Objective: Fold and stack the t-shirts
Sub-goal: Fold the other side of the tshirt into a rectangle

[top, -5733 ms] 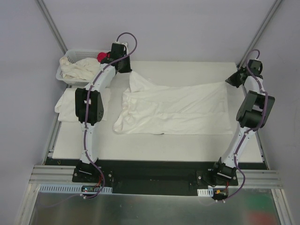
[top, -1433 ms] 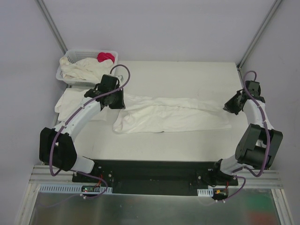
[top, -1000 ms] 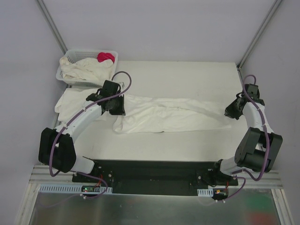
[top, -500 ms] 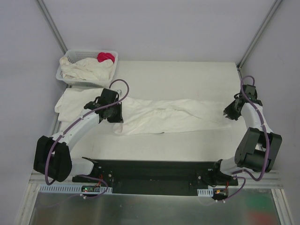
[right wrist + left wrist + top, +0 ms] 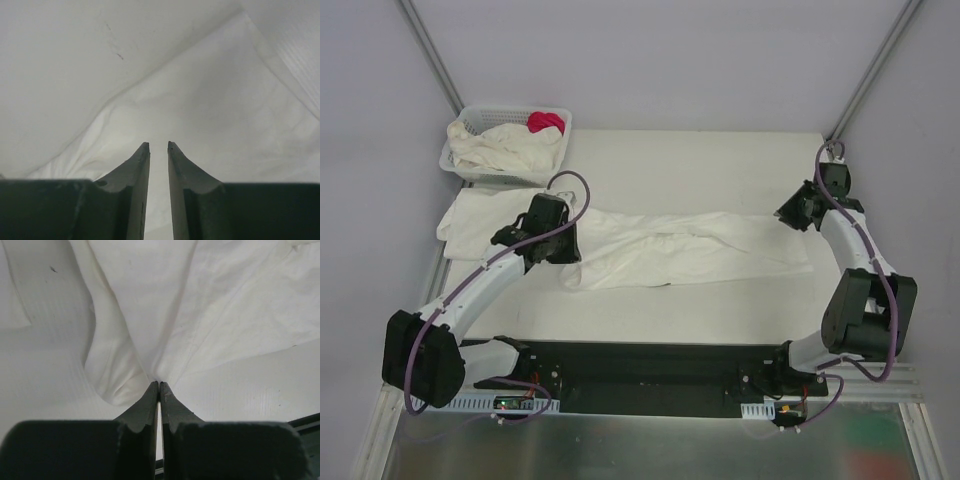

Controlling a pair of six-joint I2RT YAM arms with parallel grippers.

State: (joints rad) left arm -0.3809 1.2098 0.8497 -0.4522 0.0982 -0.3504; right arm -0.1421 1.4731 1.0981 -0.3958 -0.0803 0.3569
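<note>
A cream t-shirt [image 5: 690,248] lies across the middle of the table as a long folded strip. My left gripper [image 5: 564,252] is at the strip's left end. In the left wrist view its tips [image 5: 159,383] are shut on a pinch of the t-shirt [image 5: 200,305], which fans away from them. My right gripper [image 5: 786,215] hovers over the strip's right end. In the right wrist view the right gripper [image 5: 158,145] is open a little, with nothing between its fingers and the t-shirt [image 5: 225,100] flat below. A second t-shirt [image 5: 470,215] lies folded at the table's left.
A white lattice basket [image 5: 470,115] stands at the back left, holding crumpled cream shirts [image 5: 505,148] and a small pink-red cloth [image 5: 546,121]. Grey walls close in on both sides. The black base rail [image 5: 640,365] runs along the near edge.
The right gripper has opened, let go of the shirt's right end and drawn back toward the far side. The left gripper has pulled its end slightly nearer, still shut on the cloth.
</note>
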